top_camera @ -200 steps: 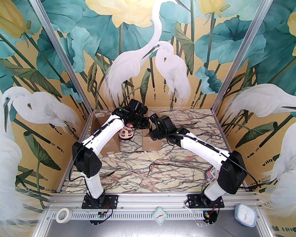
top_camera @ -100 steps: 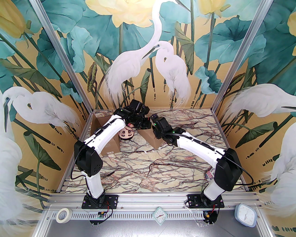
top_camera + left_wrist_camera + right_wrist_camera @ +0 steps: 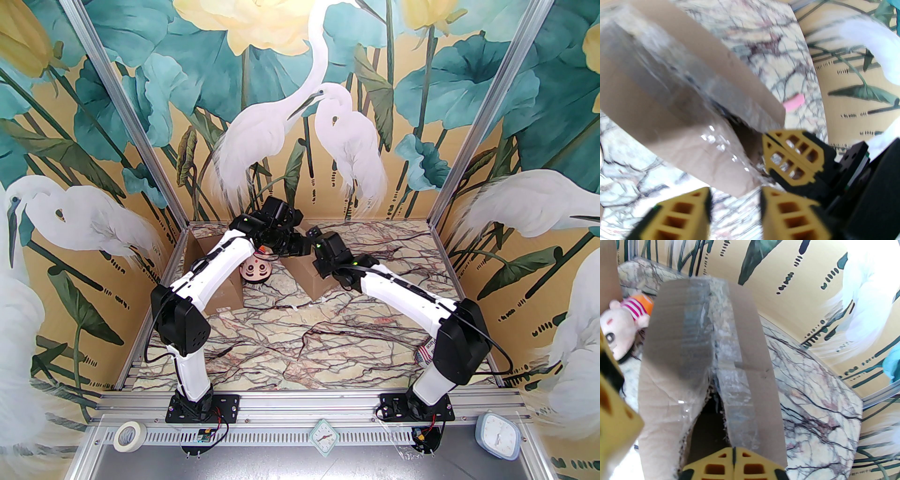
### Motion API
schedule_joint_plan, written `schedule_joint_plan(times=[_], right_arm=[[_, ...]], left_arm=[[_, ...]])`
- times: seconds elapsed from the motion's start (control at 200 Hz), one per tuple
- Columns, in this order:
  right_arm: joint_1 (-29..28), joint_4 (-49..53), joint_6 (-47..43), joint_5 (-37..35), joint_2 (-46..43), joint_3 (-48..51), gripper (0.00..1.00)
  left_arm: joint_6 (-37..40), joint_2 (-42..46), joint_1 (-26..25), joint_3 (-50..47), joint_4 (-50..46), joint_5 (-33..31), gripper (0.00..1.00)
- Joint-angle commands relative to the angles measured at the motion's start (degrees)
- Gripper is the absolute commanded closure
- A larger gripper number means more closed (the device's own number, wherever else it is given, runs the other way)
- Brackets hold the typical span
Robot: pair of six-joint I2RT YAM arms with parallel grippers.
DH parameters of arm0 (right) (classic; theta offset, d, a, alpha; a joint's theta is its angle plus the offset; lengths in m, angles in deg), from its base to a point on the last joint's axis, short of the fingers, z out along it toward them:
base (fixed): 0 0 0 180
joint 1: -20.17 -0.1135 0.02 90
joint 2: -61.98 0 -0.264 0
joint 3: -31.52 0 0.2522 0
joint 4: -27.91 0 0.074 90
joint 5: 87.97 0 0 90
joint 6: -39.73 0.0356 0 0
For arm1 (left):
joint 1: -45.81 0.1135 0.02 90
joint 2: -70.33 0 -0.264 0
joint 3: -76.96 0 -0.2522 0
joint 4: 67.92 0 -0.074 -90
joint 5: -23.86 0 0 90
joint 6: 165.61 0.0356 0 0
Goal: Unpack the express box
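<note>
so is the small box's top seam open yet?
Partly: a dark gap splits the box seam at one end; tape covers the rest.

Nothing legible — lettering on the flag-printed packet is too small to read.

Brown taped cardboard box blurs at the left wrist; overhead its top is hidden, pink-faced plush doll half-covered.
</note>
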Motion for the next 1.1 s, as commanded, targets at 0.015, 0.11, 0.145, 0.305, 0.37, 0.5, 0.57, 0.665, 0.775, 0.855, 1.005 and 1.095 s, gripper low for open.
schedule_joint_plan(times=[0.015,0.11,0.145,0.305,0.37,0.5,0.57,0.665,0.775,0.855,1.005,1.095], right_arm=[[0.7,-3.6,3.2,6.5,-3.4,2.4,1.0],[1.6,-6.5,4.9,10.3,-5.0,4.7,1.0],[1.8,-6.7,5.2,11.1,-5.1,4.9,1.0],[3.2,-7.7,7.4,13.1,-5.7,5.8,1.0],[4.1,-8.0,9.0,13.8,-6.2,6.1,1.0],[4.6,-7.7,8.5,13.8,-6.2,6.0,1.0],[4.6,-6.9,7.5,13.2,-6.0,5.8,0.86],[4.7,-5.0,4.5,13.8,-5.6,5.3,0.6],[4.8,0.1,1.1,14.0,-3.0,2.3,0.47],[4.9,2.3,-0.5,15.1,-1.3,0.3,0.42],[4.8,5.3,-2.4,16.0,1.4,-2.9,0.34],[4.8,5.9,-4.4,18.6,2.0,-3.1,0.31]], left_arm=[[-4.6,-2.8,-1.5,3.7,-1.2,-5.1,0.41],[-5.5,-4.4,-2.8,4.9,-1.5,-6.3,0.36],[-6.0,-5.0,-3.1,5.2,-1.4,-6.2,0.35],[-7.1,-6.3,-4.1,7.1,-3.7,-10.8,0.33],[-6.9,-4.8,-4.1,5.7,-2.3,-13.2,0.33],[-4.0,-3.0,-3.6,4.2,-2.2,-16.3,0.33],[-2.7,-2.6,-2.3,3.6,-3.5,-15.1,0.32],[-0.4,-1.6,-0.3,1.5,-3.9,-12.1,0.3],[2.8,-1.7,1.1,0.8,-6.6,-13.4,0.29],[4.8,-1.6,1.6,-0.6,-6.4,-13.7,0.29],[7.0,-2.5,1.8,-1.6,-6.5,-14.3,0.28],[8.4,-2.7,1.8,-2.9,-5.1,-13.3,0.28]])
